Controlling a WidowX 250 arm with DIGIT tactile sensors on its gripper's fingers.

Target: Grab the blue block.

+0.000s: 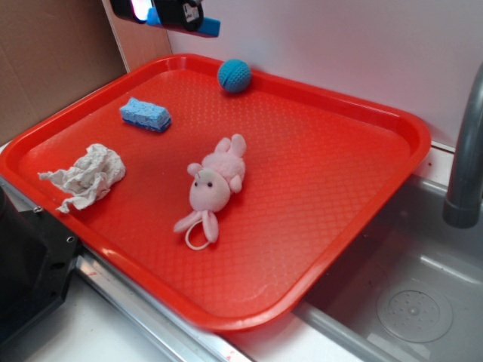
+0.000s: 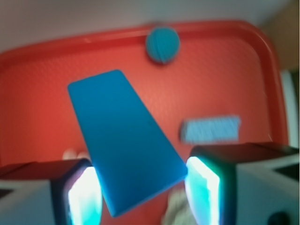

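Filling most of the exterior frame: red plastic tray (image 1: pixel 332 143), pebbled floor, raised rounded rim. On it, frame centre, pink plush bunny (image 1: pixel 213 185); left, crumpled white cloth (image 1: pixel 87 176); upper left, porous light-blue sponge (image 1: pixel 145 115); top centre, teal knitted ball (image 1: pixel 234 75). Gripper (image 2: pixel 140 190) at top edge, lifted above tray, pads pinching the smooth, sharp-edged blue block (image 2: pixel 124 140), which is tilted between them.
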